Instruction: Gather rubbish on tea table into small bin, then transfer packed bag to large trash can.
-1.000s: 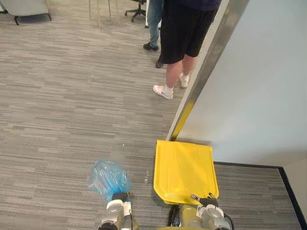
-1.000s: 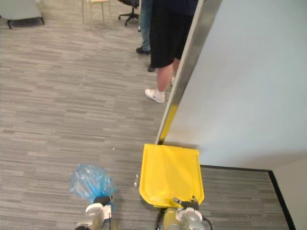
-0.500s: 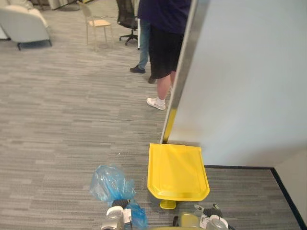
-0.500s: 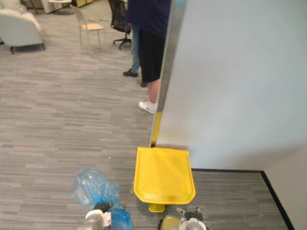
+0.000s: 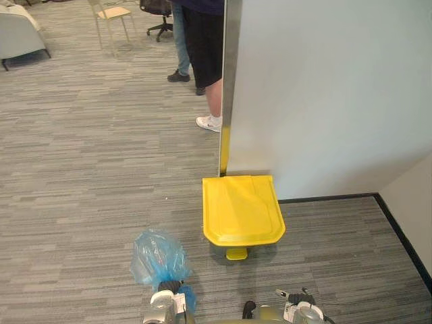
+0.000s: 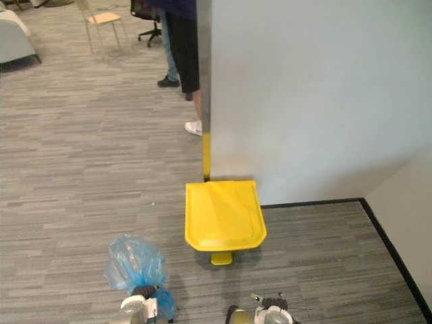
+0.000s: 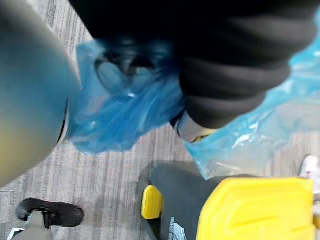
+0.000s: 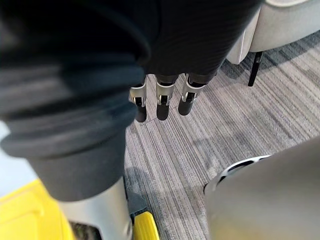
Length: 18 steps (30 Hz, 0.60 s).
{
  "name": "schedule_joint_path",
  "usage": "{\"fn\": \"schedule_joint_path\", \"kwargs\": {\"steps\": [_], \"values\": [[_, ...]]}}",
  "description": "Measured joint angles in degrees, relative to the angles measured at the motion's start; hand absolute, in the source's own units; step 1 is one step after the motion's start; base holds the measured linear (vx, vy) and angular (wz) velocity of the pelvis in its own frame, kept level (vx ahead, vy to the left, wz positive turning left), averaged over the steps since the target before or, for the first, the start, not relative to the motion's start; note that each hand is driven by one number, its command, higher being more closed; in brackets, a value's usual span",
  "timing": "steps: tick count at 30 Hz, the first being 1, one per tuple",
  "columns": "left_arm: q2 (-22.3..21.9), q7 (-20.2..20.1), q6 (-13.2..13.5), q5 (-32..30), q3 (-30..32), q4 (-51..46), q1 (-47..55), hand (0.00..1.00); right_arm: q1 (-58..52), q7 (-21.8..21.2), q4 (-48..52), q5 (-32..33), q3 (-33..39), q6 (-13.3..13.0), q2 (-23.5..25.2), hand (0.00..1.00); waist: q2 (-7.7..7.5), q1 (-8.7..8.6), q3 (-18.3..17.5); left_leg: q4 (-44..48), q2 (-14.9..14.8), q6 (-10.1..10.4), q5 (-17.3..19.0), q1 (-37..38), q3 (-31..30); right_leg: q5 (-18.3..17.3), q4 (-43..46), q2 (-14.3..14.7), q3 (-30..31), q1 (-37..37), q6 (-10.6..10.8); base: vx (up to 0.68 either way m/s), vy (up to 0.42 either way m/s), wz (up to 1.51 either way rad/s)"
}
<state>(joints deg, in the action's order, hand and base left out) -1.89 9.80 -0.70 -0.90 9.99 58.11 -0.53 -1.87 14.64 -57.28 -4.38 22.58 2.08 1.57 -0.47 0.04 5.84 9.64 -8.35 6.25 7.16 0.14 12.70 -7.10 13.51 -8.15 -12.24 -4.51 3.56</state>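
left eye: left hand point(image 5: 169, 287) carries the blue bag point(image 5: 156, 255), near the shut yellow can point(image 5: 241, 210). left wrist: its fingers bunch the bag's film. right wrist: right hand point(image 8: 161, 96) hangs loose, empty. transfer step, i judge; next the can needs opening, then the bag dropped in.

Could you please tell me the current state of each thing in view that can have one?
yellow trash can: upright, lid shut.
yellow pedal: free, nothing pressing on it.
blue bag: bunched at the neck, held beside the can.
left robot hand: shut on the blue bag.
right robot hand: open, fingers relaxed, holding nothing.
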Motion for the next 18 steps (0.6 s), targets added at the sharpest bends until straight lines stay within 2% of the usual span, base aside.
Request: {"fn": "schedule_joint_path", "kwargs": {"steps": [2, 3, 4, 5, 8, 12, 16, 18], "values": [[1.2, 0.0, -0.1, 0.0, -0.9, 0.1, 0.9, 1.0, -0.5, -0.1, 0.0, 0.0, 0.4, 0.1, 0.4, 0.0, -0.44, 0.18, -1.1, -6.0, 1.9, -0.7, -2.3, 0.9, 0.8, 4.1, -6.4, -0.1, 0.5, 1.1, 0.8, -0.03, 0.169, -0.08], [1.7, 0.0, -0.1, 0.0, -1.1, 0.1, 1.1, 1.0, -0.4, -0.1, 0.0, 0.0, 0.5, 0.1, 0.6, 0.0, -0.66, 0.29, -1.2, -6.8, 2.2, -0.8, -2.8, 1.1, 0.8, 5.0, -7.4, -0.2, 0.6, 1.5, 0.9, 0.03, 0.144, -0.06], [2.7, 0.1, -0.1, 0.0, -1.6, 0.2, 1.2, 1.0, -0.6, -0.1, -0.2, 0.1, 1.3, 0.1, 1.1, 0.0, -1.78, 0.12, -1.0, -7.7, 3.0, -1.1, -3.4, 2.0, 0.8, 6.7, -9.8, -0.5, 0.8, 2.9, 1.1, 0.04, 0.119, -0.01], [3.4, 0.0, -0.1, 0.0, -2.4, 0.8, 1.3, 1.0, -0.6, -0.1, -0.5, 0.1, 2.0, 0.1, 1.1, 0.0, -1.45, 0.1, -0.7, -8.4, 3.7, -1.6, -4.0, 3.0, 0.8, 7.4, -11.0, -0.7, 1.2, 4.1, 1.5, 0.05, 0.128, -0.03], [3.7, 0.0, -0.1, 0.0, -2.4, 1.1, 1.8, 1.0, -0.8, -0.2, -0.6, 0.1, 2.0, 0.2, 1.0, 0.0, -1.26, 0.15, -0.6, -9.9, 4.9, -1.9, -4.2, 5.7, 1.2, 7.4, -11.9, -1.1, 1.9, 6.7, 1.7, 0.03, 0.084, -0.06], [3.8, 0.0, -0.1, 0.0, -2.1, 1.1, 2.0, 1.0, -0.5, -0.5, -1.1, 0.1, 2.0, 0.2, 1.0, 0.0, -1.49, 0.32, -0.9, -10.5, 4.9, -2.0, -4.2, 6.3, 1.4, 7.4, -11.9, -0.9, 2.2, 6.5, 1.9, 0.06, 0.024, -0.03], [3.3, 0.0, -0.1, 0.0, -0.1, 1.2, 2.3, 1.0, -0.3, -0.6, -1.1, 0.0, 2.0, 0.2, 0.3, 0.0, -0.6, 0.38, -0.3, -10.6, 4.9, -2.1, -4.0, 7.0, 2.0, 7.3, -11.8, -0.7, 3.2, 6.7, 1.8, 0.04, 0.003, -0.11], [3.2, 0.0, 0.0, 0.0, 0.2, 1.1, 2.3, 1.0, -0.3, -0.6, -1.1, 0.0, 2.0, 0.2, 0.4, 0.0, -0.68, 0.43, -0.2, -10.5, 4.9, -2.2, -3.8, 7.1, 2.1, 7.2, -11.7, -0.7, 3.3, 6.6, 1.6, 0.02, 0.007, -0.06]]}}
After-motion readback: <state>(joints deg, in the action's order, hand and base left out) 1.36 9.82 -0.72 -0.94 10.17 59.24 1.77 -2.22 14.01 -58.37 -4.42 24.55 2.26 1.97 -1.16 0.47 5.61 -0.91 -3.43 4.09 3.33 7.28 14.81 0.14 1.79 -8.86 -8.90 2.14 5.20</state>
